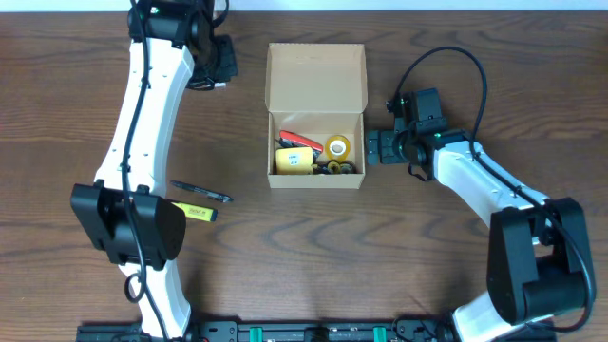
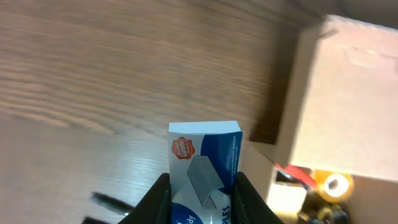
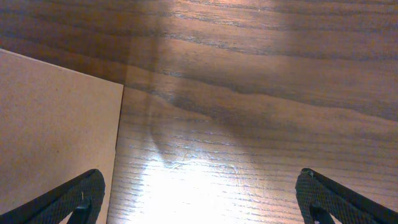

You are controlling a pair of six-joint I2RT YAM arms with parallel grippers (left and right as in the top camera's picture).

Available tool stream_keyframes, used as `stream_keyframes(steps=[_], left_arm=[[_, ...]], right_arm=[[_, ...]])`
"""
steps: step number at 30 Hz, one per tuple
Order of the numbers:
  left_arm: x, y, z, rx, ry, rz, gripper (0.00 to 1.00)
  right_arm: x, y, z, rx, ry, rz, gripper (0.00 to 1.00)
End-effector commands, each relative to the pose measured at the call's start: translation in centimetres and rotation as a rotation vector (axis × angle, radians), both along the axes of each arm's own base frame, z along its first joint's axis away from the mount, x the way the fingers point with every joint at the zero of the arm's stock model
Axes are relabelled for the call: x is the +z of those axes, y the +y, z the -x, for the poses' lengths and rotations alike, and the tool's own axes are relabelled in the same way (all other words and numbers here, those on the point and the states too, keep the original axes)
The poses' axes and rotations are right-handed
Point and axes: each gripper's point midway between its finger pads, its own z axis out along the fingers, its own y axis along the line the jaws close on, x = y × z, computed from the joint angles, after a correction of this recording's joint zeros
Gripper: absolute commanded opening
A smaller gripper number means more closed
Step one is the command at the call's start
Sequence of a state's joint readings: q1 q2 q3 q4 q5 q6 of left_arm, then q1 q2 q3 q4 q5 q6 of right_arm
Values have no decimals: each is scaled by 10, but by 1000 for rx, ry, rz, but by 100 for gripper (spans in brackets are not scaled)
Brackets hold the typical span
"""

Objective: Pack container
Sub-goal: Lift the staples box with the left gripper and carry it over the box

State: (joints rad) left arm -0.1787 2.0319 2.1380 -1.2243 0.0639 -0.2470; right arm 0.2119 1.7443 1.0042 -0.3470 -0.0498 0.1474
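The container (image 1: 315, 180), a tan cardboard box with its flap lid (image 1: 316, 76) folded back, stands mid-table. Inside it lie a yellow tape roll (image 1: 337, 146), a red pen (image 1: 299, 141) and a yellow item (image 1: 293, 160). My left gripper (image 1: 220, 65) hovers to the left of the lid. In the left wrist view it (image 2: 202, 205) is shut on a blue and white staples box (image 2: 205, 165), with the container (image 2: 339, 93) to its right. My right gripper (image 1: 375, 147) is open beside the container's right wall, nothing between its fingers (image 3: 74, 199), and the cardboard wall (image 3: 56, 124) is at its left.
A black pen (image 1: 201, 194) and a yellow highlighter (image 1: 196, 212) lie on the wooden table left of the container, near the left arm's base. The pen (image 2: 109, 200) also shows low in the left wrist view.
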Motion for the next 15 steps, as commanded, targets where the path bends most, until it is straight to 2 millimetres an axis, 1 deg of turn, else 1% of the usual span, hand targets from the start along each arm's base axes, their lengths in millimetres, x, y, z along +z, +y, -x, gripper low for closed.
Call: stream_keyframes(steps=[1,6,8,12,15], left_arm=[[10,-24,-6,-120,-50,47,6],[24,-56,-23,-334,-180,37,6],[27,-68,-26,-437,-222,4,5],[32,-87,-26,-622,-285,-65,6],[33,-106,-20,-768,-312,-67,5]], right_arm=[[-4,-1,1,10,10,9,99],[-4,-1,1,10,10,9,99],[-4,-1,1,10,10,9,99],[-4,-1,1,10,10,9,99],[-4,-1,1,10,10,9,99]])
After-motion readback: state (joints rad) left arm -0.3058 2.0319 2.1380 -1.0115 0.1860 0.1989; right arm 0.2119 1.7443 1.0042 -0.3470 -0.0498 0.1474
